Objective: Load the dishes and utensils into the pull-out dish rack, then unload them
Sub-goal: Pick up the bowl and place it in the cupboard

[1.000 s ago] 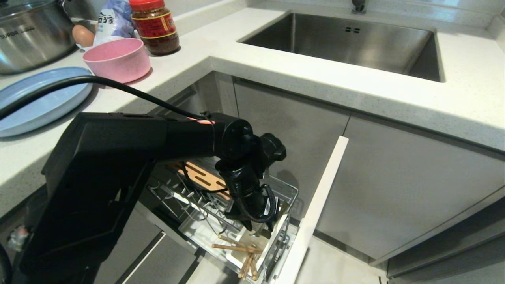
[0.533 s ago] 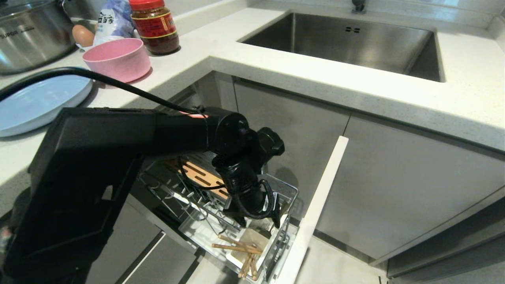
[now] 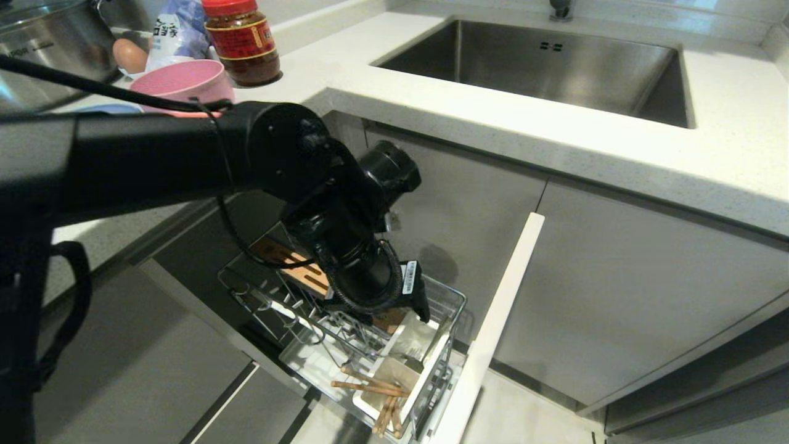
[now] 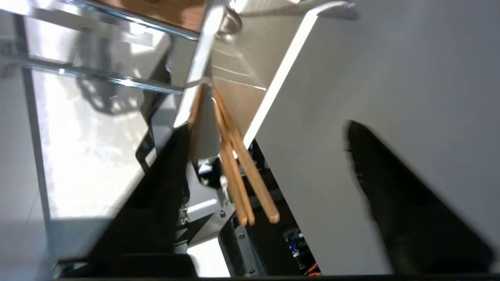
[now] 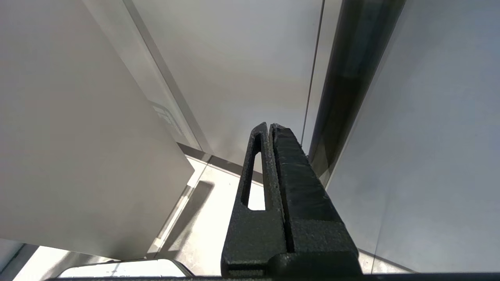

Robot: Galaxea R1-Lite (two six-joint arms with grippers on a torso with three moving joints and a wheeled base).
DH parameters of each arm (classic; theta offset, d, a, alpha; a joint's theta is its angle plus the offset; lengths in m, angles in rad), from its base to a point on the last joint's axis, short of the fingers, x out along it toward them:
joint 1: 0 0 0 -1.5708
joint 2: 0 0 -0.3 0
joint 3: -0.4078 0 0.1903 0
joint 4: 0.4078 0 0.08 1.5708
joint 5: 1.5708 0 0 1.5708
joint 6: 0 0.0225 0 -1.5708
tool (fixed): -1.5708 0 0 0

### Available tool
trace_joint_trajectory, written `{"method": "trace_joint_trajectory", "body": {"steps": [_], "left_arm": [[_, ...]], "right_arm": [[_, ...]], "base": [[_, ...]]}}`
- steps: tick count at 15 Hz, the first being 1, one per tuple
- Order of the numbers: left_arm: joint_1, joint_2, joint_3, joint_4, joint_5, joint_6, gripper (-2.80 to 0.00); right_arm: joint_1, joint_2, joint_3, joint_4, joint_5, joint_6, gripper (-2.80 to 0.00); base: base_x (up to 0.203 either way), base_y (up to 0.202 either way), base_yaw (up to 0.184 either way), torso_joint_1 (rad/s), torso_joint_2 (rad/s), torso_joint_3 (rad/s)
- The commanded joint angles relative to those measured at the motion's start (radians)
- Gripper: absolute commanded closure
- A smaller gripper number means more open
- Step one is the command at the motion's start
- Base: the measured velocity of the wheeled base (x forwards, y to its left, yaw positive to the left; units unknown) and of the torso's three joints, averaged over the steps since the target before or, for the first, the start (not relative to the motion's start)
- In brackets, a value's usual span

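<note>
The pull-out dish rack [image 3: 455, 303] stands drawn out below the counter, chrome wire with a wooden strip [image 3: 294, 271] and a white utensil cup [image 3: 426, 381]. Wooden chopsticks [image 3: 377, 396] [image 4: 234, 164] lean out of the cup, and a silver fork [image 3: 431, 345] rests in it. My left gripper [image 3: 408, 308] [image 4: 267, 128] hangs open just above the cup, holding nothing. On the counter, the pink bowl [image 3: 185, 80] and a sliver of the blue plate [image 3: 108, 109] show behind my left arm. My right gripper [image 5: 269, 128] is shut and parked by the cabinet fronts.
The rack's narrow white front panel [image 3: 500, 317] stands to the right of the cup. A steel pot [image 3: 37, 43], an egg [image 3: 128, 54], a bag and a red-lidded jar [image 3: 243, 40] sit at the back left of the counter. The sink [image 3: 542, 68] is at the back right.
My left gripper has opened and lifted up out of the utensil cup. The forearm has swung higher and now covers most of the blue plate.
</note>
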State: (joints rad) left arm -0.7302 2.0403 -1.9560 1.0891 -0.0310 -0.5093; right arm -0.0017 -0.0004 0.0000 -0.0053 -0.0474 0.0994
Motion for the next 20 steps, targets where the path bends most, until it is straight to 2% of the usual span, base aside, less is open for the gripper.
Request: {"method": "trace_joint_trajectory", "body": {"steps": [1,3,8,11,13,15,16,17,18,20], "left_arm": [[0.0,-0.105,0.001,0.008,0.049,-0.011,0.0],[0.0,-0.179,0.002,0.009,0.088,-0.029,0.0],[0.032,-0.385,0.0,-0.01,0.119,-0.041,0.0],[0.116,-0.5,0.002,-0.094,0.185,-0.037,0.0],[0.193,-0.555,0.002,-0.157,0.191,-0.028,0.0],[0.267,-0.588,0.002,-0.196,0.192,0.038,0.0],[0.279,-0.595,0.002,-0.225,0.193,0.069,0.0],[0.305,-0.602,0.002,-0.268,0.2,0.135,0.0],[0.353,-0.608,0.002,-0.291,0.208,0.171,0.0],[0.416,-0.609,0.005,-0.383,0.211,0.225,0.0]], "right_arm": [[0.0,-0.004,0.0,-0.001,0.0,0.0,0.0],[0.002,-0.004,0.0,-0.001,0.0,0.0,0.0],[0.0,-0.004,0.0,-0.001,0.0,0.0,0.0],[0.0,-0.004,0.0,-0.001,0.0,0.0,0.0],[0.0,-0.004,0.0,-0.001,0.0,0.0,0.0],[0.0,-0.004,0.0,-0.001,0.0,0.0,0.0],[0.0,-0.004,0.0,-0.001,0.0,0.0,0.0],[0.0,-0.004,0.0,-0.001,0.0,0.0,0.0],[0.0,-0.004,0.0,-0.001,0.0,0.0,0.0],[0.0,-0.004,0.0,-0.001,0.0,0.0,0.0]], "base": [[0.0,0.0,0.0,0.0,0.0,0.0],[0.0,0.0,0.0,0.0,0.0,0.0],[0.0,0.0,0.0,0.0,0.0,0.0],[0.0,0.0,0.0,0.0,0.0,0.0],[0.0,0.0,0.0,0.0,0.0,0.0],[0.0,0.0,0.0,0.0,0.0,0.0],[0.0,0.0,0.0,0.0,0.0,0.0],[0.0,0.0,0.0,0.0,0.0,0.0],[0.0,0.0,0.0,0.0,0.0,0.0],[0.0,0.0,0.0,0.0,0.0,0.0]]}}
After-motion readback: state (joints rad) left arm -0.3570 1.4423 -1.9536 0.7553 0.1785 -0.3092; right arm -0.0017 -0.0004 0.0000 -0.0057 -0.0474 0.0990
